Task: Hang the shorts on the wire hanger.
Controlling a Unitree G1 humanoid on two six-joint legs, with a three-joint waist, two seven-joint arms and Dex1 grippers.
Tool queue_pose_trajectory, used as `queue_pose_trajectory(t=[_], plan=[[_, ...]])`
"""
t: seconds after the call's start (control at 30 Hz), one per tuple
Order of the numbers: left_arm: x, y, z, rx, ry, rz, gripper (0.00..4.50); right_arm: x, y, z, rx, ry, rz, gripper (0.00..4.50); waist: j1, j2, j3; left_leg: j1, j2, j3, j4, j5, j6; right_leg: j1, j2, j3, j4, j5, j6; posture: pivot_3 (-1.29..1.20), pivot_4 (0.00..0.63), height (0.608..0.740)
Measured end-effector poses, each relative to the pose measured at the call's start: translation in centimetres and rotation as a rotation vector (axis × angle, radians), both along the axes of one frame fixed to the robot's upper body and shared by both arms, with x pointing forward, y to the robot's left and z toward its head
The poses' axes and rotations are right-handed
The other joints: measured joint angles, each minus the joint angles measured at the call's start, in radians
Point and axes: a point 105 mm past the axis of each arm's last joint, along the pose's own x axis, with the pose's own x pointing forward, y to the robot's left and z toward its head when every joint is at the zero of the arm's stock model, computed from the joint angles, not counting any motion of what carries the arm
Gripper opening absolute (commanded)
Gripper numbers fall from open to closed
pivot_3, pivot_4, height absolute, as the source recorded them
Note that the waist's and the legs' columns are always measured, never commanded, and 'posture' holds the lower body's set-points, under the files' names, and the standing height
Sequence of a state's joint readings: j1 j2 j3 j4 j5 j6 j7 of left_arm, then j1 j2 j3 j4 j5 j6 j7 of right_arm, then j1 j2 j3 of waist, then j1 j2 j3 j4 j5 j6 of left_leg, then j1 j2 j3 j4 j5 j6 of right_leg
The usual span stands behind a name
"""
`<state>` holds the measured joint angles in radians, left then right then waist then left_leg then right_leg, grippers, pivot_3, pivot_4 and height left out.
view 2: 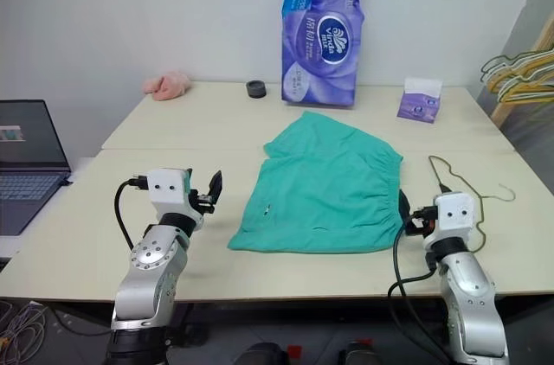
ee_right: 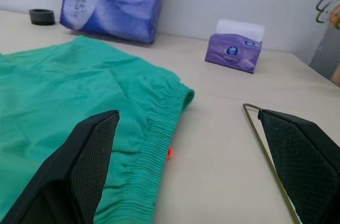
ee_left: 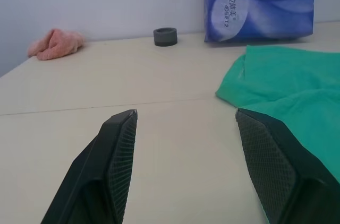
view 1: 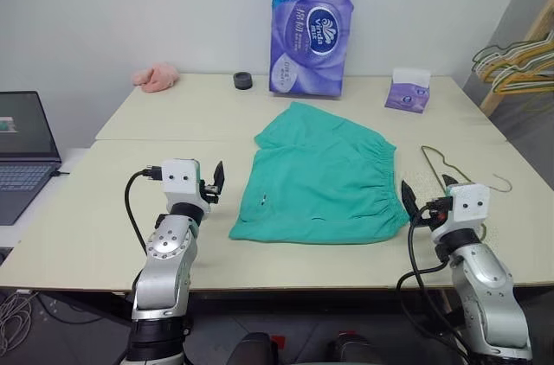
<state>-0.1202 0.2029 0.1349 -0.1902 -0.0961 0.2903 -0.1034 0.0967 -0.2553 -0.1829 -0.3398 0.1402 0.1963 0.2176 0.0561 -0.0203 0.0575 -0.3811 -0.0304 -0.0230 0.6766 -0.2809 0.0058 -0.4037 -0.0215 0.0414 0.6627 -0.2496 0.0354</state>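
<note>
1. Lying flat on the cream desk [view 1: 104,235], the teal-green shorts [view 1: 320,176] are the landmark; their gathered elastic waistband runs along the edge on the robot's right.
2. The wire hanger [view 1: 450,168] lies on the desk just beside the waistband edge of the shorts, apart from the fabric, its hook curling away from them.
3. The left hand [view 1: 214,185] hovers just beside the opposite edge of the shorts, fingers spread apart, holding nothing.
4. The right hand [view 1: 426,195] hovers at the waistband side of the shorts, between them and the hanger; its fingers stand wide apart and empty, one over the fabric, the other over the hanger's wire.
5. Behind the shorts, against the wall, stands a purple tissue-paper pack [view 1: 313,23].
6. A small dark ring-shaped object [view 1: 242,80] sits beside that pack, and a pink cloth [view 1: 156,78] lies farther along from the shorts.
7. A purple tissue box [view 1: 408,92] sits behind the shorts' waistband corner.
</note>
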Motion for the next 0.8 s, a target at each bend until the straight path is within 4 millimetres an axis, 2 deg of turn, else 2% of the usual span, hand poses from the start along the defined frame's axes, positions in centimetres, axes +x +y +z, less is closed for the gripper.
queue_pose_trajectory(t=[0.1, 0.23, 0.77, 0.8], plan=[[-0.1, -0.1, -0.1, 0.000, 0.002, -0.006, 3.12, 0.1, 0.1, -0.1, 0.001, 0.007, 0.003, 4.47, 0.000, 0.000, 0.000, 0.000, 0.000, 0.000, 0.000, 0.000, 0.000, 0.000, 0.000, 0.000, 0.000, 0.000, 0.000, 0.14, 0.022, 0.740], [-0.7, -0.4, -1.1, -0.010, 0.034, -0.022, 3.12, 0.7, 0.2, 0.9, -0.013, -0.020, 0.016, 4.47, 0.001, 0.000, -0.001, 0.000, 0.001, 0.000, 0.000, 0.000, 0.000, 0.000, 0.000, 0.000, 0.000, 0.000, 0.000, 0.14, 0.025, 0.740], [-1.3, -1.3, -1.1, -0.026, 0.040, -0.122, 3.12, 1.2, -0.4, 0.0, -0.045, 0.016, 0.022, 4.47, 0.004, 0.000, -0.001, 0.001, 0.001, 0.000, 0.000, 0.000, 0.000, 0.000, 0.001, 0.000, 0.000, 0.000, -0.001, 0.14, 0.022, 0.740], [-1.3, -1.3, -1.1, -0.024, 0.040, -0.122, 3.49, 1.2, -0.4, 0.0, -0.046, 0.015, 0.022, 4.50, 0.004, 0.000, -0.001, 0.001, 0.001, 0.000, 0.000, 0.000, 0.000, 0.001, 0.001, 0.000, 0.000, 0.000, -0.001, 0.14, 0.022, 0.740]])
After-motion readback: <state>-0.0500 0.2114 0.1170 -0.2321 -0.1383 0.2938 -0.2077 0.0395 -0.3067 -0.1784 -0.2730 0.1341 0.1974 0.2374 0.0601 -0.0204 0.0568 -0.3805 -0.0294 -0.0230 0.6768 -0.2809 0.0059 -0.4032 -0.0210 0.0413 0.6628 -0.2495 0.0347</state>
